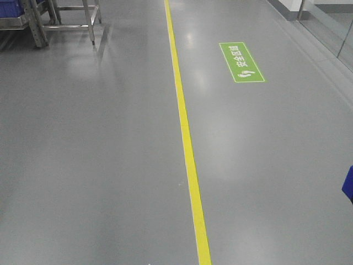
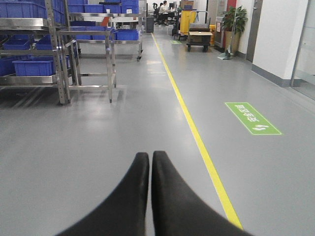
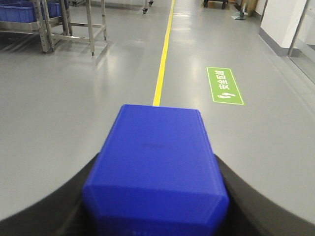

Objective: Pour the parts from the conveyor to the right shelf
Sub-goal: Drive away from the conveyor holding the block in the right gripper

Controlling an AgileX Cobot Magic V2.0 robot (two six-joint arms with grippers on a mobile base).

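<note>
1. Nearest us, the right gripper [image 3: 155,199] has its dark jaws clamped on either side of the blue part [image 3: 156,157]. The part sits level, which we judge is meant to stop it slipping in transit.
2. The left gripper [image 2: 150,160] has its fingertips pressed together with nothing between them. We read it as tucked out of the way, since one arm is enough for the carry.
3. Below both lies bare grey floor [image 1: 83,165], so the part is neither on a conveyor nor at a shelf.
4. The yellow line [image 1: 185,132] runs ahead, with the green floor sign [image 1: 241,62] to its right.
5. Farthest off, to the left, stand steel racks [image 2: 34,49] holding blue bins [image 2: 33,66]. We cannot tell whether any of them is the right shelf.
</note>
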